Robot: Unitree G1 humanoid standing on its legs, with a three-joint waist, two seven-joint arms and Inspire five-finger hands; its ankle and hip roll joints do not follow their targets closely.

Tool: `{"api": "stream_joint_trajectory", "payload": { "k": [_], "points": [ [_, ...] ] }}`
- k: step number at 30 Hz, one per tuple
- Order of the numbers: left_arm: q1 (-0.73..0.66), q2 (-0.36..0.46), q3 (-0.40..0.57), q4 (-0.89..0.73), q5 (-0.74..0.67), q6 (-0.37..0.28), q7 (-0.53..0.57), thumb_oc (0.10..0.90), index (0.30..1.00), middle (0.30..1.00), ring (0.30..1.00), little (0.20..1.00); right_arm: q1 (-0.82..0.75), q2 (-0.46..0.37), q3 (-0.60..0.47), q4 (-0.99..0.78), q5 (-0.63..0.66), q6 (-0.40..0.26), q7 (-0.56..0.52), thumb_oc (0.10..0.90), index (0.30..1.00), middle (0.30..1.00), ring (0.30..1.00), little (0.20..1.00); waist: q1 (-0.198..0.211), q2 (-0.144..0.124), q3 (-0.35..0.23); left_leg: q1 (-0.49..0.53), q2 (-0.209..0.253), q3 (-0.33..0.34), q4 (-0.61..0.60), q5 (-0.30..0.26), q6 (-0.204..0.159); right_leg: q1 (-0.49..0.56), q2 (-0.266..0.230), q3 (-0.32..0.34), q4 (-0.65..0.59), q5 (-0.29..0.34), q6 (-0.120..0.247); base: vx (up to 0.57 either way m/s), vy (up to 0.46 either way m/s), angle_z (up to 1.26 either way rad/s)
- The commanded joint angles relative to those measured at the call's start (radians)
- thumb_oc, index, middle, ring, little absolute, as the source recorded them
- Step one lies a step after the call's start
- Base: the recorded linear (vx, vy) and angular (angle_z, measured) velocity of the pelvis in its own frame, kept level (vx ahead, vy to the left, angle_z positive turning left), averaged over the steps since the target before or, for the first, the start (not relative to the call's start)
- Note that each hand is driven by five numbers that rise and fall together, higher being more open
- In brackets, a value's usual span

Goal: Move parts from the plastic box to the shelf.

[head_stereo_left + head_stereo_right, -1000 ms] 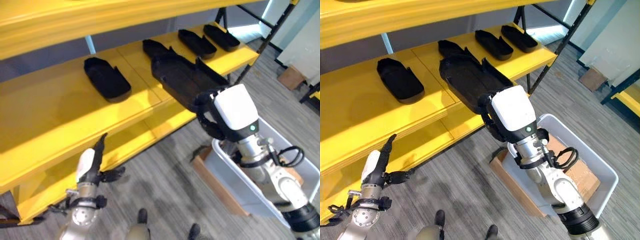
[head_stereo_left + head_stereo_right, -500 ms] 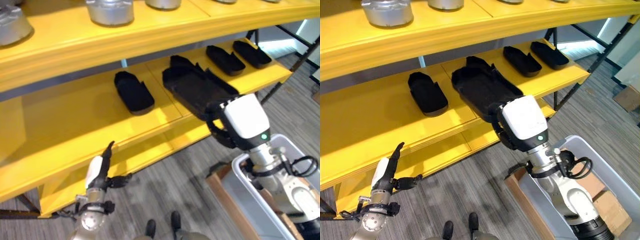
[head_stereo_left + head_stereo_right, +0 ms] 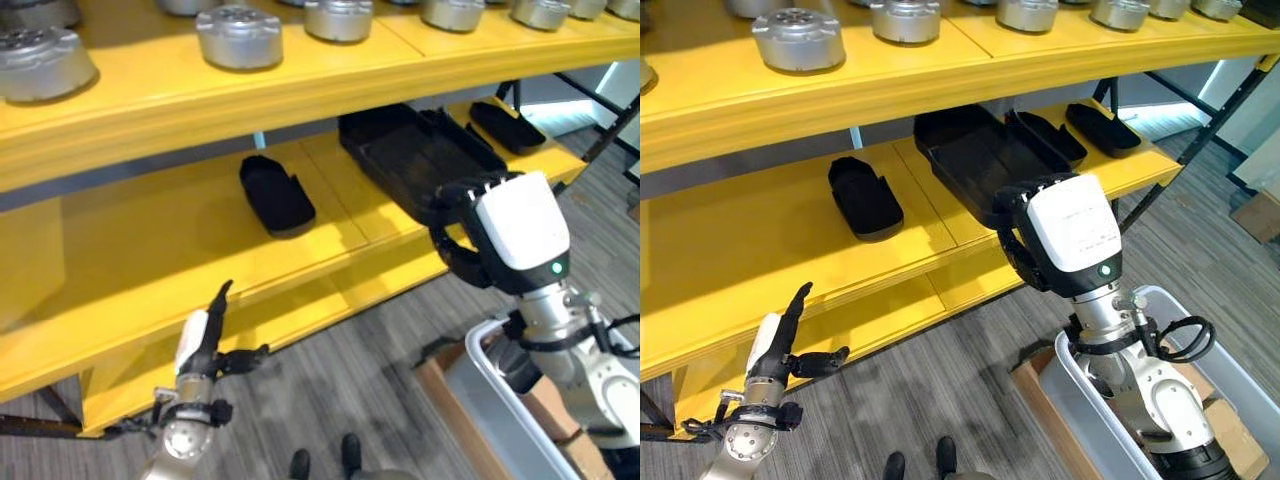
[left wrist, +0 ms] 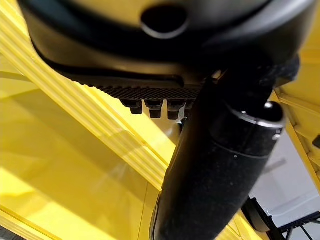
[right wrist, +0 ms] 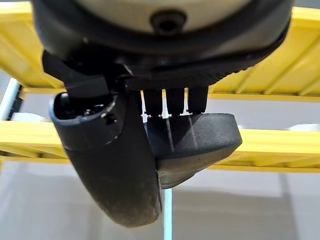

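Since a second ago the right hand (image 3: 1025,215) has carried the large black tray part (image 3: 975,155) up and forward: its far end now lies over the middle shelf (image 3: 730,250), under the upper shelf (image 3: 840,85), a little further in than before. Much of the wider shift is the camera tilting up, bringing the row of silver metal parts (image 3: 797,38) on the upper shelf into sight. The hand's fingers curl over the tray's near rim, and the right wrist view shows them clamped on the dark edge, so the part is not yet released.

Just left of the tray on the same shelf lies a small black part (image 3: 865,197); two more black parts (image 3: 1102,128) sit to its right, towards the far end. The left hand (image 3: 780,345) hovers low at the near left with straight, relaxed fingers, holding nothing. The plastic box (image 3: 1115,420) stands on the floor at the near right beneath the right arm.

Placement looks almost done; what remains is to slide the tray fully on and let go.
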Motion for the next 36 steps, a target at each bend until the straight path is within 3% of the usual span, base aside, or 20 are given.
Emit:
{"api": "stream_joint_trajectory", "payload": {
  "k": [1,3,4,5,6,7,8,9,10,16,26,36],
  "points": [
    [-0.078,0.021,-0.010,-0.054,-0.030,-0.069,0.046,0.900,1.000,1.000,1.000,1.000,-0.171,-0.030,-0.033,-0.059,0.081,0.003,-0.144,0.400,0.300,0.300,0.300,0.300,-0.001,-0.006,-0.084,-0.098,-0.010,0.049,0.253,-0.104,-0.027,0.029,-0.010,0.010,0.074,-0.149,0.041,-0.05,0.016,0.40],
    [-0.088,0.020,-0.011,-0.056,-0.038,-0.067,0.050,0.900,1.000,1.000,1.000,1.000,-0.176,-0.031,-0.033,-0.050,0.079,0.009,-0.152,0.400,0.300,0.300,0.300,0.300,-0.003,-0.001,-0.067,-0.125,0.022,0.049,0.272,-0.107,-0.035,0.021,-0.012,-0.012,0.096,-0.156,0.039,-0.04,0.047,0.61],
    [-0.094,0.023,-0.015,-0.060,-0.041,-0.069,0.047,0.900,1.000,1.000,1.000,1.000,-0.151,-0.040,-0.052,-0.041,0.082,0.018,-0.158,0.400,0.300,0.300,0.300,0.300,-0.015,-0.005,-0.060,-0.148,0.115,0.079,0.236,-0.069,-0.049,0.019,-0.042,-0.040,0.107,-0.162,0.048,-0.01,0.123,0.99],
    [-0.096,0.024,-0.021,-0.060,-0.040,-0.071,0.048,0.900,1.000,1.000,1.000,1.000,-0.133,-0.047,-0.065,-0.038,0.082,0.023,-0.161,0.400,0.300,0.300,0.300,0.300,-0.023,-0.003,-0.061,-0.154,0.173,0.076,0.187,-0.017,-0.062,0.015,-0.057,-0.055,0.116,-0.169,0.052,0.05,0.267,0.96],
    [-0.101,0.028,-0.024,-0.058,-0.039,-0.073,0.055,0.900,1.000,1.000,1.000,1.000,-0.124,-0.052,-0.073,-0.030,0.082,0.032,-0.171,0.400,0.300,0.300,0.300,0.300,-0.034,0.007,-0.062,-0.169,0.269,0.091,0.094,0.074,-0.080,0.015,-0.075,-0.062,0.132,-0.192,0.066,0.09,0.256,1.24],
    [-0.106,0.029,-0.028,-0.058,-0.043,-0.074,0.056,0.900,1.000,1.000,1.000,1.000,-0.120,-0.058,-0.079,-0.024,0.082,0.037,-0.177,0.400,0.300,0.300,0.300,0.300,-0.043,0.016,-0.068,-0.163,0.308,0.117,0.034,0.120,-0.096,0.009,-0.077,-0.069,0.144,-0.205,0.071,0.18,0.381,0.75],
    [-0.102,0.023,-0.027,-0.064,-0.038,-0.075,0.050,0.900,1.000,1.000,1.000,1.000,-0.107,-0.062,-0.085,-0.018,0.067,0.050,-0.177,0.400,0.300,0.300,0.300,0.300,-0.049,0.045,-0.083,-0.108,0.331,0.180,-0.034,0.127,-0.116,0.014,-0.085,-0.080,0.161,-0.228,0.085,0.25,0.474,0.61],
    [-0.096,0.021,-0.020,-0.066,-0.024,-0.082,0.047,0.900,1.000,1.000,1.000,1.000,-0.101,-0.046,-0.087,-0.009,0.052,0.061,-0.172,0.400,0.300,0.300,0.300,0.300,-0.040,0.065,-0.095,-0.075,0.298,0.195,-0.077,0.116,-0.112,0.032,-0.112,-0.074,0.146,-0.212,0.103,0.30,0.593,0.09],
    [-0.101,0.025,-0.018,-0.066,-0.026,-0.088,0.044,0.900,1.000,1.000,1.000,1.000,-0.098,-0.038,-0.093,-0.006,0.050,0.065,-0.171,0.400,0.300,0.300,0.300,0.300,-0.033,0.066,-0.100,-0.071,0.269,0.209,-0.053,0.097,-0.107,0.053,-0.146,-0.078,0.131,-0.202,0.114,0.24,0.501,-0.15],
    [-0.124,0.050,0.002,-0.050,-0.036,-0.086,0.059,0.900,1.000,1.000,1.000,1.000,-0.132,-0.009,-0.075,-0.010,0.029,0.089,-0.163,0.400,0.300,0.300,0.300,0.300,-0.006,0.034,-0.113,-0.101,0.181,0.219,0.010,0.024,-0.065,0.073,-0.240,-0.078,0.055,-0.139,0.163,0.09,0.237,0.05],
    [-0.122,0.056,0.016,-0.061,-0.033,-0.068,0.064,0.900,1.000,1.000,1.000,1.000,-0.225,0.041,0.011,-0.007,0.029,0.086,-0.121,0.400,0.300,0.300,0.300,0.300,0.032,-0.030,-0.135,-0.126,0.141,0.228,0.055,-0.033,-0.033,0.065,-0.280,-0.074,0.007,-0.087,0.195,0.05,0.084,0.05],
    [-0.094,0.062,0.039,-0.072,-0.041,-0.060,0.072,0.900,1.000,1.000,1.000,1.000,-0.300,0.078,0.100,0.029,0.059,0.085,-0.075,0.400,0.300,0.300,0.300,0.300,0.085,-0.060,-0.129,-0.138,0.130,0.207,0.050,-0.035,-0.025,0.065,-0.283,-0.095,0.001,-0.082,0.198,0.01,0.006,0.01]
  ]
}}
